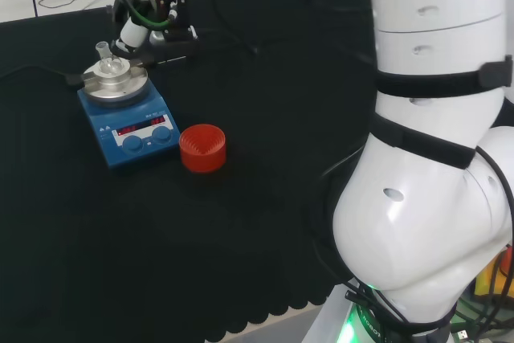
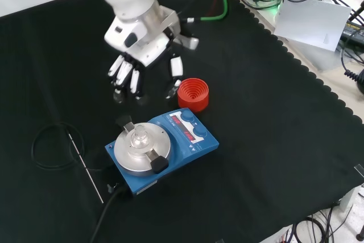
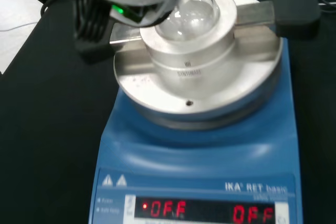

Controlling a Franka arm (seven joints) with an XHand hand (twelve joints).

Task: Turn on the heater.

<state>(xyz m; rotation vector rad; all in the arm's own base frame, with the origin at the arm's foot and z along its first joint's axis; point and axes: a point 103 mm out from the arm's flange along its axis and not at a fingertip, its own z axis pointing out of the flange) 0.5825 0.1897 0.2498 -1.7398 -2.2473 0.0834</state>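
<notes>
The blue heater (image 2: 196, 140) stands on the black cloth with a round metal plate (image 2: 142, 152) on top. A clear round flask (image 2: 139, 136) sits in the metal block at the plate's middle. Two blue knobs (image 2: 188, 119) flank a display lit red on its front panel (image 1: 143, 136). The hand (image 2: 142, 64) hangs above the cloth just beyond the heater in the front view, fingers pointing down and relaxed, holding nothing, apart from the heater. In the wrist view the heater (image 3: 210, 150) and flask (image 3: 191, 11) are close.
A red ribbed ring (image 2: 193, 94) (image 1: 202, 148) stands beside the heater's panel end, near the hand's fingers. A black cable loop (image 2: 54, 146) and a thin rod (image 2: 85, 163) lie left of the heater in the front view. The cloth's scalloped edge (image 2: 318, 83) runs along the right.
</notes>
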